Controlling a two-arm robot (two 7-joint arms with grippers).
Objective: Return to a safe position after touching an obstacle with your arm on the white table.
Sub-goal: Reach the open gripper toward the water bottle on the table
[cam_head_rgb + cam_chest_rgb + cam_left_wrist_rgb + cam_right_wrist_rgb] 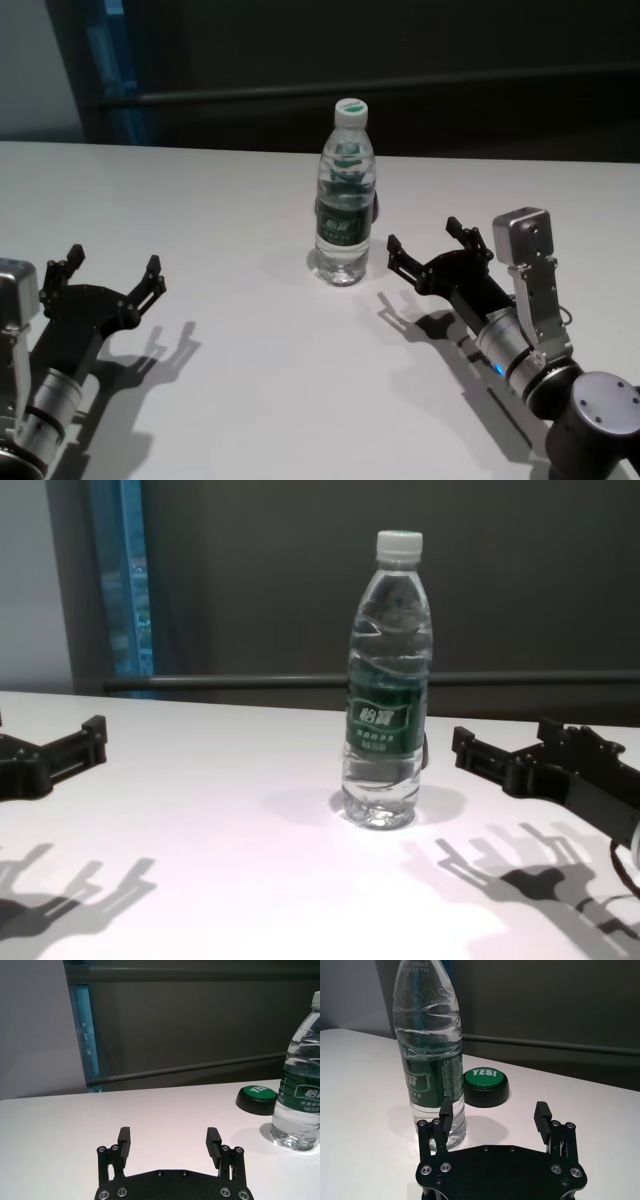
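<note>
Both sets of jaws stand wide and hold nothing. The right gripper (pixel 438 248) hovers low over the table (pixel 250 400), just beside the bottle (pixel 346 195) on its right. In the right wrist view one finger (pixel 445 1120) overlaps the bottle's base, but the head and chest views show a gap between fingertip and plastic, so I judge them close but apart; true contact cannot be settled from these views. The left gripper (pixel 112 275) sits well away on the left, near the table's front edge, and looks parked.

The bottle stands upright about mid-table, cap on, with no sign of being knocked over. Behind it lies a green button (pixel 485 1086), mostly hidden from the head view.

As for progress, nothing here proves that the touch has happened. The right arm reaches towards the bottle, with its forearm stretched across the table, which is not a retracted pose. So I judge the return as undone or barely begun. Whichever applies, what remains is drawing the right arm back towards the body, clear of the bottle, without brushing it on the way. The left arm seems to need little or nothing.
</note>
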